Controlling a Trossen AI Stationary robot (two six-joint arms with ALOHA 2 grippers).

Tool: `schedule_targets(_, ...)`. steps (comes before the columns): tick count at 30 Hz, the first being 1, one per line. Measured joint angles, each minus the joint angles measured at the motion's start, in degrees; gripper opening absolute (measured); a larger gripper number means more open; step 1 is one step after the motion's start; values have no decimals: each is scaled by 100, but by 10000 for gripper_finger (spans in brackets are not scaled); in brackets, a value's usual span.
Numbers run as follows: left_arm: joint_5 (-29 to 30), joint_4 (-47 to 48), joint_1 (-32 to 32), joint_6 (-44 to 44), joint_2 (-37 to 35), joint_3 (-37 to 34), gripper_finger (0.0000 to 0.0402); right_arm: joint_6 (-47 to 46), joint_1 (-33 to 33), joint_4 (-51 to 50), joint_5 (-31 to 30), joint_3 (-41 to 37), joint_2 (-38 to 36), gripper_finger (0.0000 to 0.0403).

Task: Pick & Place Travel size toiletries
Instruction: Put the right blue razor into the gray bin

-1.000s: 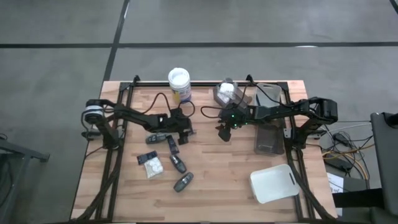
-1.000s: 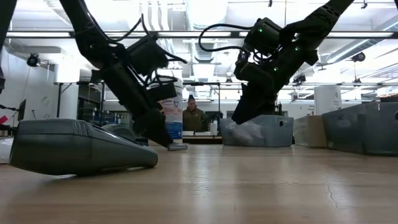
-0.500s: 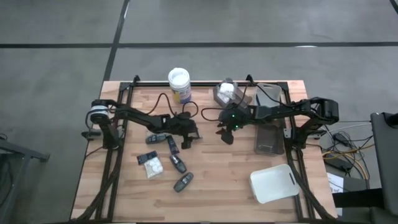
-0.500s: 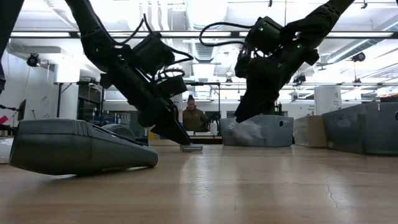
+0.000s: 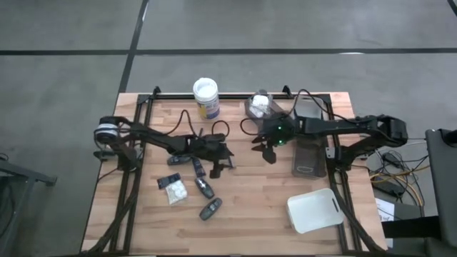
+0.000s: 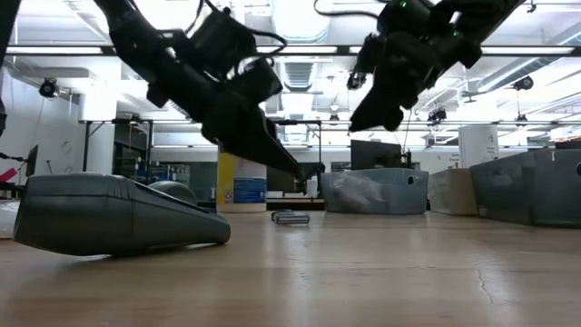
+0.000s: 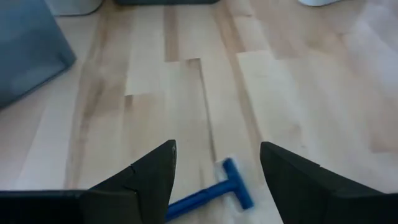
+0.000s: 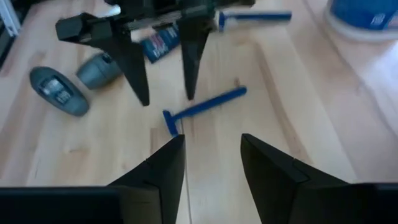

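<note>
left wrist view: blue razor (image 7: 211,195) between open left gripper (image 7: 217,180) fingers

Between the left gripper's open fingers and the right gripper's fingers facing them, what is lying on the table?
A blue razor lies on the bare wood between the left gripper and the right gripper, shown clearest in the right wrist view.

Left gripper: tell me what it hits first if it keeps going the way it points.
Probably the blue razor: it lies on the wooden table right ahead of the open left gripper, between its fingers. Depth is uncertain.
</note>
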State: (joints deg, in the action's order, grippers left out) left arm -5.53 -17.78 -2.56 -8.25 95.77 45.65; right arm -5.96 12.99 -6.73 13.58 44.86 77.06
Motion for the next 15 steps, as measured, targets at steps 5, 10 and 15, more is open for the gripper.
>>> schedule_targets(5,-1,71,145,-118,-239,-5,238,22,-1,-12,-2,-2,-198,133)
schedule_targets(10,23,605,148,-94,-380,-5,238,20,-13,-43,-2,-8,-179,118)
schedule_targets(15,232,1374,152,6,-529,-3,238,55,-36,-65,-4,-10,-5,102)
